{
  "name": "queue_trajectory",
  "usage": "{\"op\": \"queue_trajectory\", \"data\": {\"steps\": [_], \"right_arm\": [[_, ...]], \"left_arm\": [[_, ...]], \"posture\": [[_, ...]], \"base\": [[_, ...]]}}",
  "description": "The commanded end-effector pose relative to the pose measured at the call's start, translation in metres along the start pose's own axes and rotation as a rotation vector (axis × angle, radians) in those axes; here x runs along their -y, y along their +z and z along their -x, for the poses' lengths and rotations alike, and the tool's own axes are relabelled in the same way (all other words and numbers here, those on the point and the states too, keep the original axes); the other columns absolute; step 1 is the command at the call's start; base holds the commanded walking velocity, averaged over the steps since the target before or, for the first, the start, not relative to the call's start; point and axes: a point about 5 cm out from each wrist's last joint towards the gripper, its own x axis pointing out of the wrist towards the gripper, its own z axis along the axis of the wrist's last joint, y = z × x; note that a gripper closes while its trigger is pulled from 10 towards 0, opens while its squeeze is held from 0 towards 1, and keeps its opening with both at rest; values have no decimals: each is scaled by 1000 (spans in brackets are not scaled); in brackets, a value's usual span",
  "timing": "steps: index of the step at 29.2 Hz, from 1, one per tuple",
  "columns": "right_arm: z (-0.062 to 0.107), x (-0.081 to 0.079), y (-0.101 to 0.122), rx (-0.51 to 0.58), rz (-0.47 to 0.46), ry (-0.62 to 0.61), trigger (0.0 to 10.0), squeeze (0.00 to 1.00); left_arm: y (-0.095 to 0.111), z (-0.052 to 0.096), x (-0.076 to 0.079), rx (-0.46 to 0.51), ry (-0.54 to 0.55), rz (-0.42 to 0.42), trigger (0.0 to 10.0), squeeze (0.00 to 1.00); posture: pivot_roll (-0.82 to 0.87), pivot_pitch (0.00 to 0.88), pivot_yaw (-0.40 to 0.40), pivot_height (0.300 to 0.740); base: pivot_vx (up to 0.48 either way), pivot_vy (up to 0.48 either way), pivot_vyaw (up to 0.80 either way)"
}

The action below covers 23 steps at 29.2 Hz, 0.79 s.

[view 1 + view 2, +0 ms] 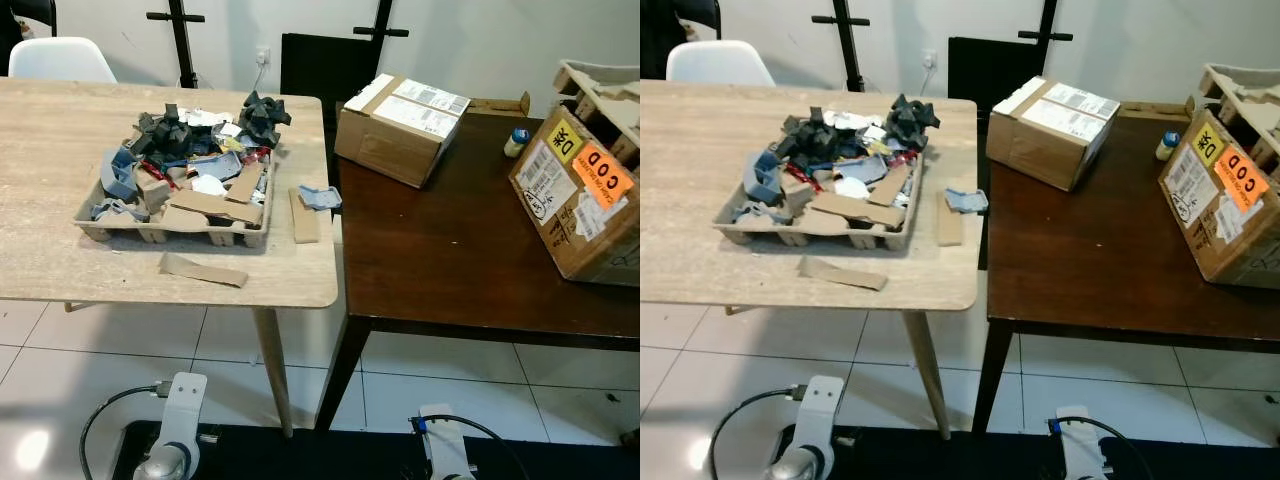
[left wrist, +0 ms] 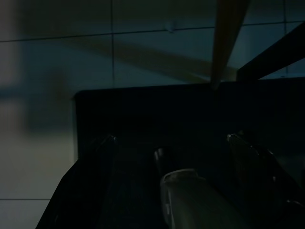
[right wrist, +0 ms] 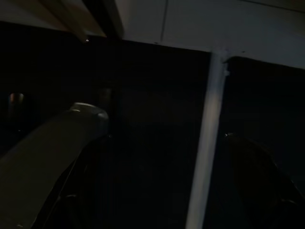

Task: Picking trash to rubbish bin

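A cardboard tray (image 1: 108, 232) heaped with trash stands on the light wooden table (image 1: 60, 270): black crumpled pieces (image 1: 262, 113), blue scraps and brown card pieces. Loose on the table lie a cardboard strip (image 1: 203, 269) in front of the tray, another strip (image 1: 303, 216) to its right, and a blue-grey scrap (image 1: 320, 197). Both arms hang low in front of the table, the left arm (image 1: 172, 440) and the right arm (image 1: 442, 452). In the dark wrist views my left gripper (image 2: 171, 138) and right gripper (image 3: 162, 138) have their fingers spread over a black floor mat, holding nothing.
A dark brown table (image 1: 460, 250) adjoins on the right, carrying a cardboard box (image 1: 400, 127), a larger labelled box (image 1: 580, 195) and a small bottle (image 1: 516, 142). A white chair (image 1: 60, 58) stands behind the light table. White floor tiles (image 1: 100, 350) lie below.
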Motion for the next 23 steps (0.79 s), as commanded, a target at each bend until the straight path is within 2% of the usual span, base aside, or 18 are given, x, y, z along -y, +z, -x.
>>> {"op": "queue_trajectory", "data": {"steps": [1,12,13,14,16,23], "right_arm": [[1,-1,-6,-26,3,3,10000,0],[0,-2,-5,-24,4,6,10000,0],[0,-2,-5,-24,5,6,10000,0],[1,-2,-5,-24,5,6,10000,0],[1,-2,-5,-24,5,6,10000,0],[1,0,-5,-25,6,5,10000,0]], "left_arm": [[-8,2,1,-27,-1,13,10000,0],[-9,2,0,-27,2,25,10000,0],[-10,2,0,-32,-1,79,10000,0],[-9,2,1,-32,-2,95,10000,0],[-9,2,1,-32,-2,95,10000,0],[-7,2,1,-23,-7,111,10000,0]], "posture": [[44,124,-64,740],[41,129,-66,740],[40,129,-67,740],[40,130,-67,740],[40,130,-67,740],[41,132,-67,740]], "base": [[0,-345,0],[0,-343,0],[0,0,0],[0,0,0],[0,0,0],[0,480,0]]}}
